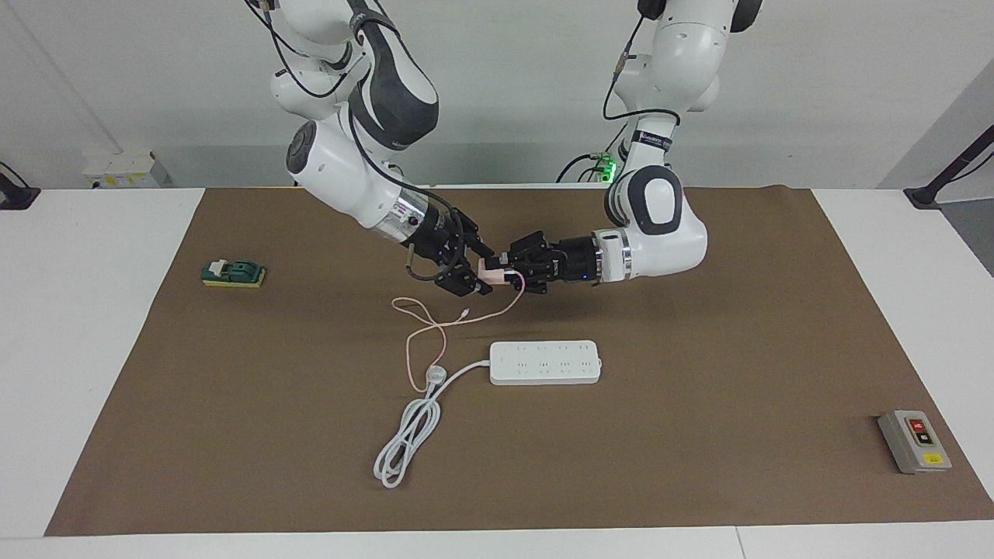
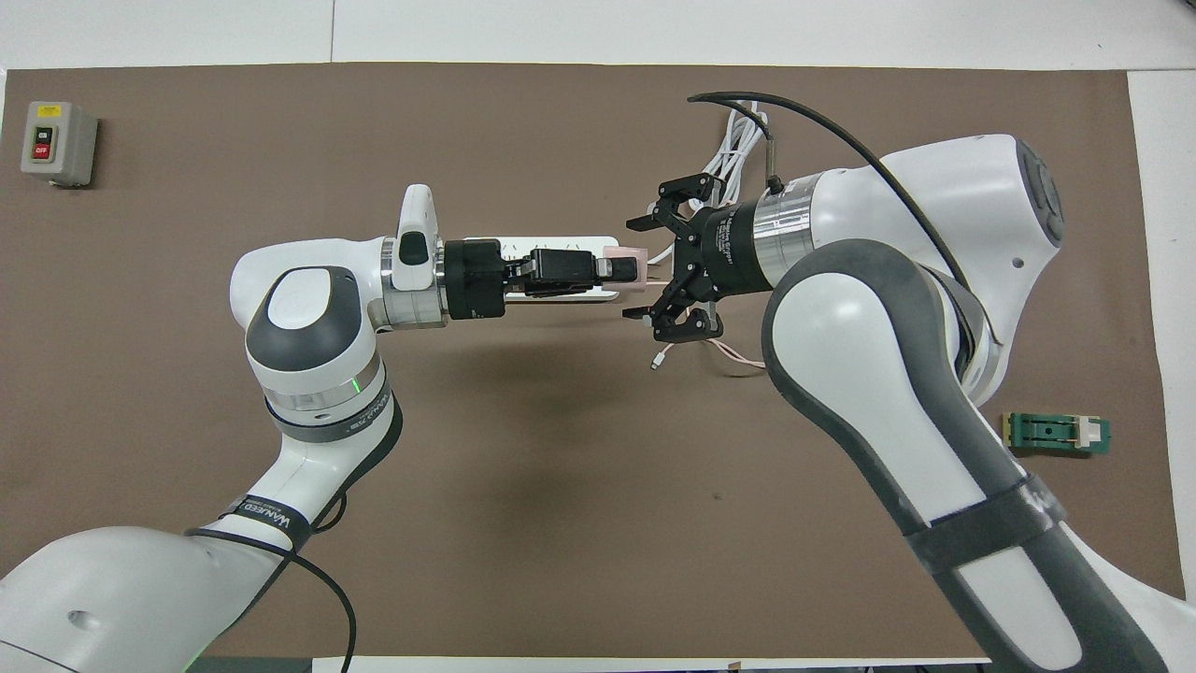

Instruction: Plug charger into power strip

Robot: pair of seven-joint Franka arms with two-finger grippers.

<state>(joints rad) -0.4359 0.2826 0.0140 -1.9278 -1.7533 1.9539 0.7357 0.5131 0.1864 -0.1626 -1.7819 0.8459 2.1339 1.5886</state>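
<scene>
The pale pink charger (image 1: 492, 272) hangs in the air over the mat, a little nearer to the robots than the power strip (image 1: 545, 362). My left gripper (image 1: 506, 275) is shut on the charger (image 2: 624, 265). My right gripper (image 1: 481, 269) faces it, open, with its fingers spread to either side of the cube and apart from it. From the cube the thin pink cable (image 1: 423, 330) droops to the mat. In the overhead view the left gripper (image 2: 619, 269) covers most of the power strip (image 2: 579, 244), and the right gripper (image 2: 641, 269) stands wide.
The strip's thick white cord (image 1: 410, 435) lies coiled toward the right arm's end. A green and yellow block (image 1: 233, 273) sits near that edge of the brown mat (image 1: 699, 466). A grey box with red and yellow buttons (image 1: 915, 441) sits toward the left arm's end.
</scene>
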